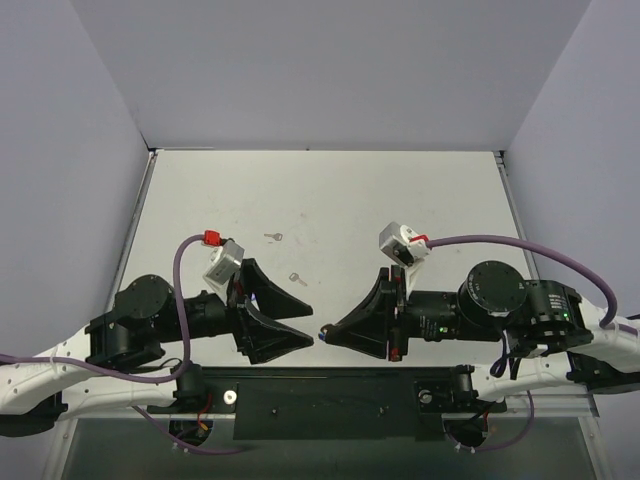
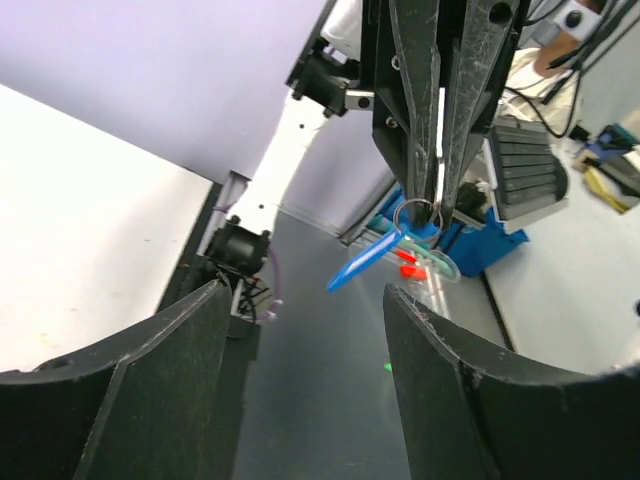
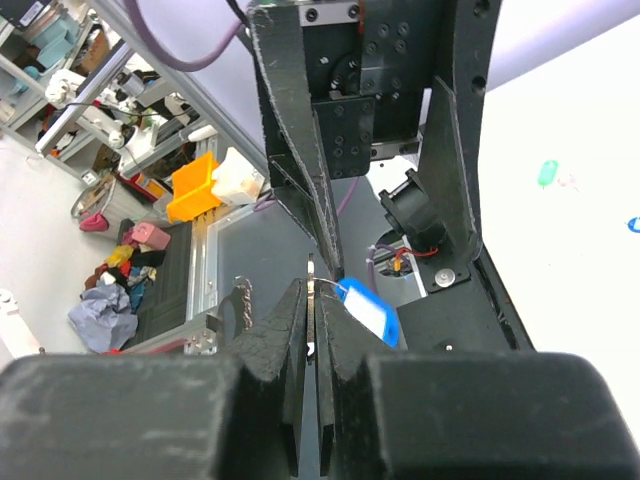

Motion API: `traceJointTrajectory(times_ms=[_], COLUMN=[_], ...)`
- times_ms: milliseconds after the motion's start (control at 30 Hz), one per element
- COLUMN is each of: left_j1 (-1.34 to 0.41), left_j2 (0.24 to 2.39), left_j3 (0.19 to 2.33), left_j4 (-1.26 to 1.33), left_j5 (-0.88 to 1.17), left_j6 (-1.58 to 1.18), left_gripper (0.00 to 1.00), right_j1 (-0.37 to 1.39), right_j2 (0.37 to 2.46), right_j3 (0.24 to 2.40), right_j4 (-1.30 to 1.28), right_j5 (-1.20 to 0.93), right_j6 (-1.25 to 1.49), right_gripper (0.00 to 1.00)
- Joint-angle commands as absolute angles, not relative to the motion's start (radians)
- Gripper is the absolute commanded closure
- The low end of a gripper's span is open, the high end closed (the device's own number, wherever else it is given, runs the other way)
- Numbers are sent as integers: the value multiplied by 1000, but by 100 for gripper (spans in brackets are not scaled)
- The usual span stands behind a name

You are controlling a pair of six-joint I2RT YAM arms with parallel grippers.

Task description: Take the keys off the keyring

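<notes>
My right gripper (image 1: 325, 333) (image 3: 312, 288) is shut on a key still on the thin metal keyring (image 2: 415, 213) and holds it in the air above the table's near edge. A blue plastic tag (image 3: 366, 311) (image 2: 365, 262) hangs from the ring beside the fingertips. The left gripper (image 1: 305, 322) (image 2: 305, 295) faces it from the left. Its jaws stand wide open with nothing between them, a short way from the ring. Two tiny silvery keys (image 1: 273, 237) (image 1: 296, 278) lie loose on the table behind the grippers.
The white table (image 1: 400, 200) has grey walls on three sides. A black base rail (image 1: 320, 395) runs along the near edge under both arms. Small green (image 3: 546, 173) and blue (image 3: 632, 225) specks show on the table in the right wrist view.
</notes>
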State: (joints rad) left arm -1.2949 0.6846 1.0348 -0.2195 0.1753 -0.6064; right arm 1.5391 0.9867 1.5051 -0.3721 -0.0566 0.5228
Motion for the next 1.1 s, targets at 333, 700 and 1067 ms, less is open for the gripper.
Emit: traceJointTrajectory(times_ms=[333, 700, 1067], left_j1=[-1396, -1420, -1448], left_j2=[732, 749, 788], left_j3=[1095, 1111, 1118], left_j4=[-287, -227, -180], left_j5=[-100, -130, -132], left_j6=[-204, -114, -48], left_gripper=[24, 30, 32], right_j1=[1494, 1470, 1471], right_j2=[1014, 1005, 1003], right_j3=[1513, 1506, 1497], right_j4=[-494, -543, -535], right_j5=[208, 235, 193], right_j6=[715, 773, 778], right_gripper=[100, 100, 100])
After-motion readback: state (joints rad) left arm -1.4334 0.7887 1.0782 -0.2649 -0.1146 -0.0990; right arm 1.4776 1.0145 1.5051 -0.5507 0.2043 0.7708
